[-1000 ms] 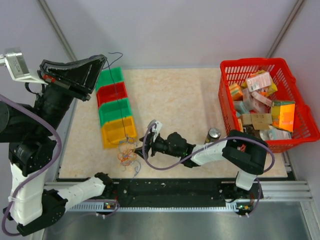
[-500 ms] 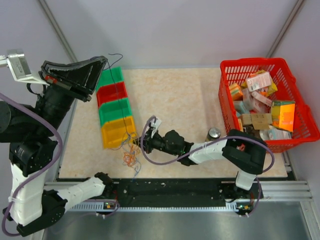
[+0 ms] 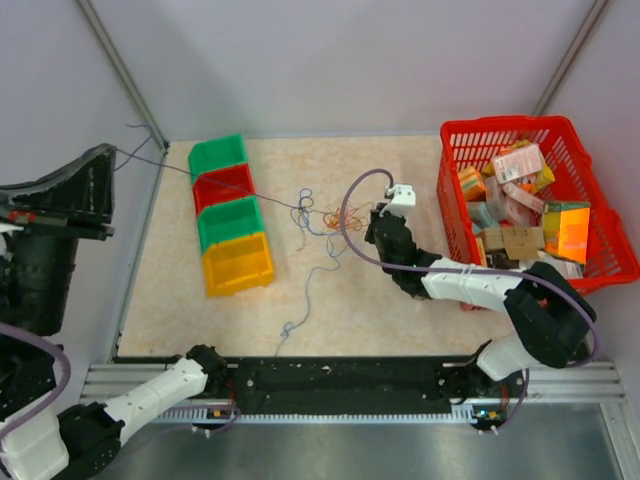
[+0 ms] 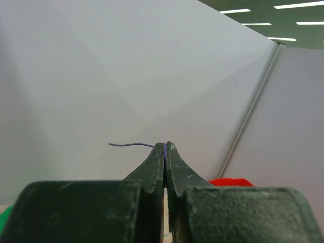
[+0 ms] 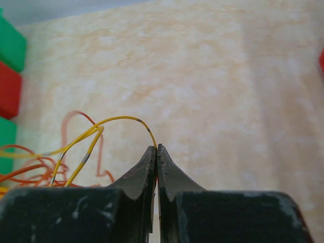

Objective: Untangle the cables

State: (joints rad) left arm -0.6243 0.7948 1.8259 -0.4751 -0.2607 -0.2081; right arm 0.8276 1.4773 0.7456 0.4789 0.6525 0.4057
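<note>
The cables (image 3: 338, 215) form a loose orange, yellow and blue tangle on the table's middle. A purple cable (image 3: 215, 181) runs taut from the tangle over the bins to my left gripper (image 3: 111, 151), raised at the far left. In the left wrist view that gripper (image 4: 165, 146) is shut on the purple cable (image 4: 130, 145), whose end sticks out left. My right gripper (image 3: 370, 219) sits just right of the tangle. The right wrist view shows it (image 5: 157, 148) shut on a yellow cable (image 5: 109, 121), with orange loops (image 5: 30, 167) behind. A blue cable (image 3: 305, 295) trails toward the front edge.
A row of green, red, green and yellow bins (image 3: 230, 215) stands at the left, under the taut purple cable. A red basket (image 3: 455, 205) full of packets stands at the right, close to my right arm. Grey walls enclose the back and sides.
My right gripper shut on the yellow cable and carried the tangle from beside the yellow bin to mid-table. My left gripper swung left, stretching the purple cable taut.
</note>
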